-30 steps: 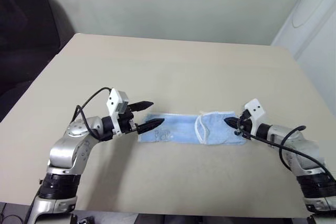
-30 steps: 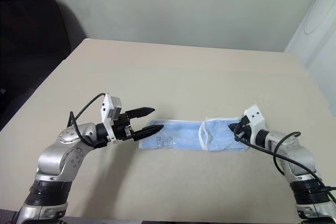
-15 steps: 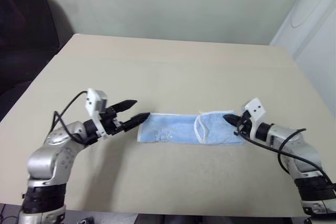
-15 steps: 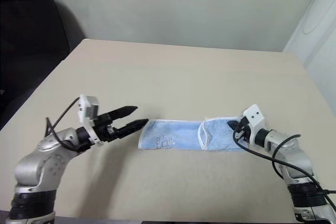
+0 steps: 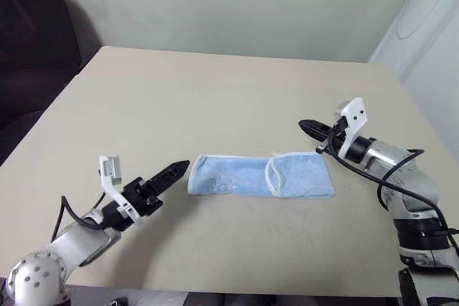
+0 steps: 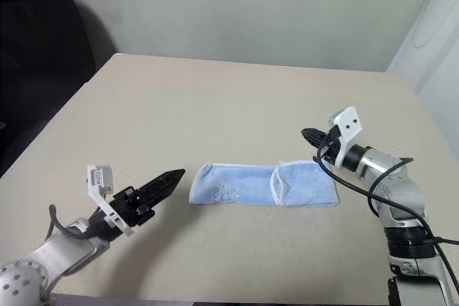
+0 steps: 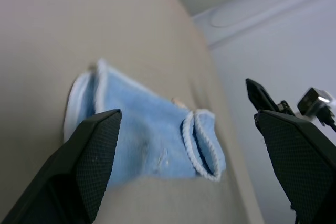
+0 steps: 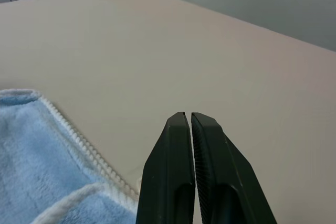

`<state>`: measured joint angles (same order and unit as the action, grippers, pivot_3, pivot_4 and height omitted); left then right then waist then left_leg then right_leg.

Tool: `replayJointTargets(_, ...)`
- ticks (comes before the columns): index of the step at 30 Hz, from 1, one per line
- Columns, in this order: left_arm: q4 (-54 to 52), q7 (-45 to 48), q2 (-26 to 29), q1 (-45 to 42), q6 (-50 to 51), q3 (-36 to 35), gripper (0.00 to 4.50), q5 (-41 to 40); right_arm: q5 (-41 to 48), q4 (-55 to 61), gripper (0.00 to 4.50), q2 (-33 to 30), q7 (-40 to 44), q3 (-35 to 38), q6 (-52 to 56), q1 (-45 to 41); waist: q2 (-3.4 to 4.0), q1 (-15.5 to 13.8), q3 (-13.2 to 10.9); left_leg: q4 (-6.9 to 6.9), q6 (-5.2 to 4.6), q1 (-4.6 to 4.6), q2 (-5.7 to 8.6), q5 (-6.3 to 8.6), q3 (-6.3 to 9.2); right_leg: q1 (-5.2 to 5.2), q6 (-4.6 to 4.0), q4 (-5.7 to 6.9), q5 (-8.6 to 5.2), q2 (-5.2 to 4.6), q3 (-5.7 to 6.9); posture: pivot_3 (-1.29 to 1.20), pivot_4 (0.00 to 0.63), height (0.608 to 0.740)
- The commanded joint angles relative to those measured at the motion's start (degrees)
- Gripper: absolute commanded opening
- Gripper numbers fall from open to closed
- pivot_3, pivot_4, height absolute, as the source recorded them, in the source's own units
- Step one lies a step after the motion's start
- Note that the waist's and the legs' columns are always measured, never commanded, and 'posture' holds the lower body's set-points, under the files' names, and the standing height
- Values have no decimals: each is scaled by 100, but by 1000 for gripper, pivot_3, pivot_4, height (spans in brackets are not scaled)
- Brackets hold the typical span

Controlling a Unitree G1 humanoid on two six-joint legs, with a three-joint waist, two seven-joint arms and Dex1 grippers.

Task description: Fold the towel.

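The towel [image 5: 259, 176] lies flat on the beige table [image 5: 237, 98], a little nearer the front edge than the middle, folded into a long narrow strip that runs from the robot's left to its right. It is light blue with whitish stitched edging [image 8: 79, 142], and a curl of that edging makes a loop across the strip somewhat right of its middle, where one layer sits over another. A small dark drawing [image 6: 228, 195] shows on the left part of the strip, close to the near edge. The left gripper [image 5: 168, 175] hangs just off the towel's left end, well above the table and pointing toward it, not touching the cloth; in the left wrist view its two black fingers [image 7: 89, 158] stand wide apart with the towel seen between them, nothing caught in the gap. The right gripper [image 5: 309, 129] is lifted clear of the table, above and just behind the towel's right end, aimed across toward the robot's left. Its fingers [image 8: 181, 166] are pressed together with only a hairline seam between them, and they carry nothing; the towel's corner lies below and to one side of them in the right wrist view, apart from the tips. A black cable [image 5: 387, 184] loops along the right forearm, and a dark chair [image 5: 36, 48] stands beyond the table's far left corner
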<state>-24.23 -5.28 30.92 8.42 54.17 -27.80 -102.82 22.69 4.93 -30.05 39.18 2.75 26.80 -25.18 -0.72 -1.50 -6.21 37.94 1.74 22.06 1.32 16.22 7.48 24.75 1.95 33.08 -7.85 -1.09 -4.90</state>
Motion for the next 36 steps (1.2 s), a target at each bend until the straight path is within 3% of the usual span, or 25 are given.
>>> replayJointTargets(1, -356, -898, 200, 264, -504, 100, 4500, -896, -86, -44, 209, 111, -4, -29, -257, -173, 8, -1, -6, 0, 2, -6, 0, 1, 0, -4, 0, 0, 0, 4, 0, 0, 150, 740)
replayJointTargets(7, -689, -1377, 294, 741, -759, 500, 4500, -1018, -212, -399, 209, 291, 32, -113, -470, -364, 19, 3, -13, 0, 14, -13, -4, 9, 2, -7, -16, 2, -5, 18, 1, 0, 150, 740)
replayJointTargets(19, 26, -2461, -138, -47, -1180, 1544, 4500, -1018, -260, -610, 209, 384, -47, 16, -669, -536, 27, -6, -19, 3, 17, -15, -3, 7, -2, -11, -34, 4, -4, 25, 4, 0, 150, 740)
replayJointTargets(36, -359, -2857, -383, 406, -1208, 1405, 4500, -1018, -311, -286, 209, 407, -197, -19, -636, -203, 35, 43, -17, 2, 22, -28, -15, 23, -3, -20, -56, 3, -18, 62, 0, 0, 150, 740)
